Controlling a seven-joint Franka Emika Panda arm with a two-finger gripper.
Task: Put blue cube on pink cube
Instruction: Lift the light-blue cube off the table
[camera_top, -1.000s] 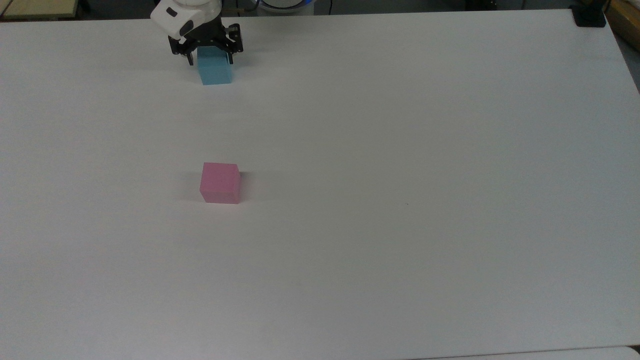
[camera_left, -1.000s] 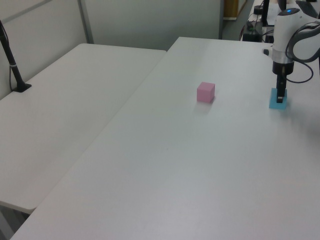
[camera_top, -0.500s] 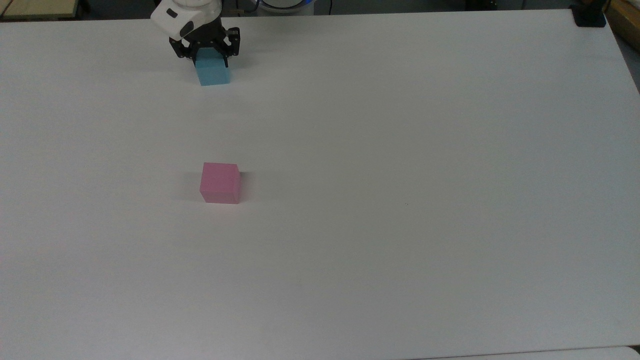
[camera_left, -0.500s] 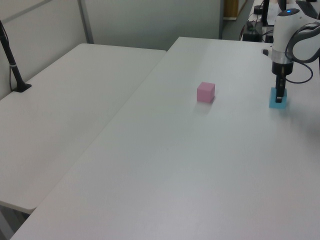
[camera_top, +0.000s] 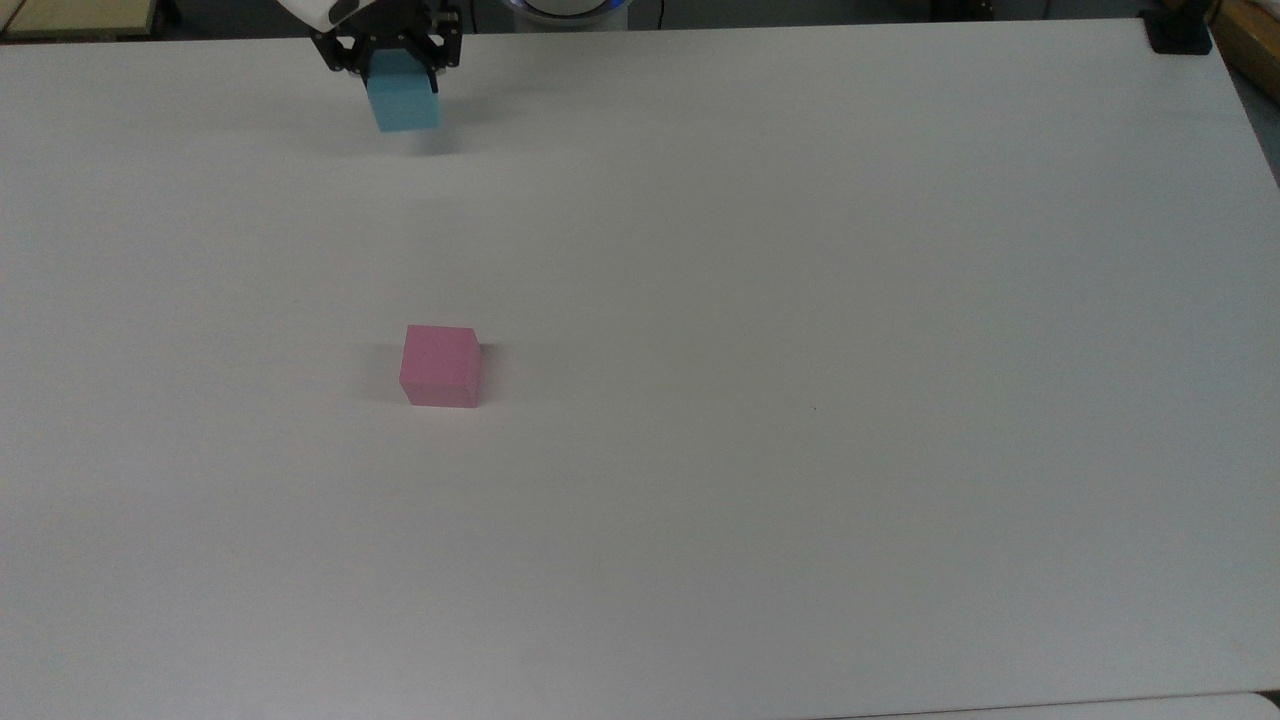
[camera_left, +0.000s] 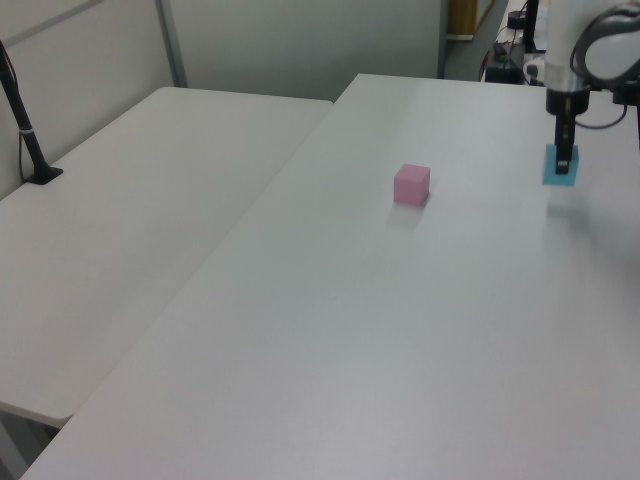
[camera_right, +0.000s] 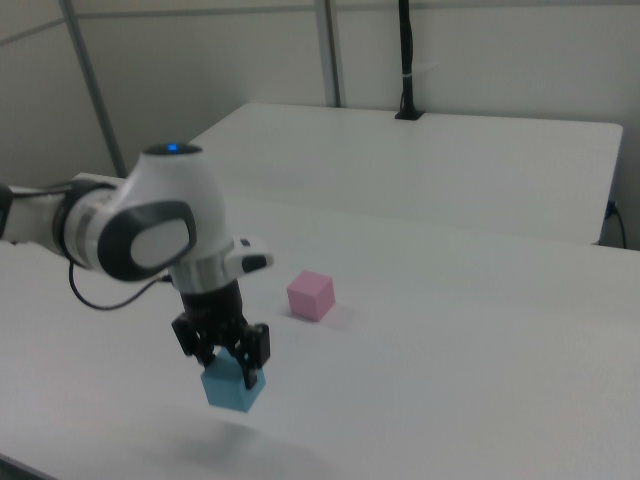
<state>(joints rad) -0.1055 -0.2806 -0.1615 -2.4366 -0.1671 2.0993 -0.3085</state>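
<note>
Up at the far edge of the table (camera_top: 800, 300), the gripper (camera_top: 395, 68) now has the blue cube (camera_top: 404, 102) clamped and lifted clear; half a second ago it sat on the surface. Grasp done, carry next. The pink cube (camera_top: 441, 366) waits well apart. The right view shows the gap and shadow under the blue cube (camera_right: 233, 387), which the top view barely hints at.

White tables (camera_left: 150, 200) pushed together (seam between), grey partition walls (camera_left: 300, 40), black pole (camera_right: 405, 60).
</note>
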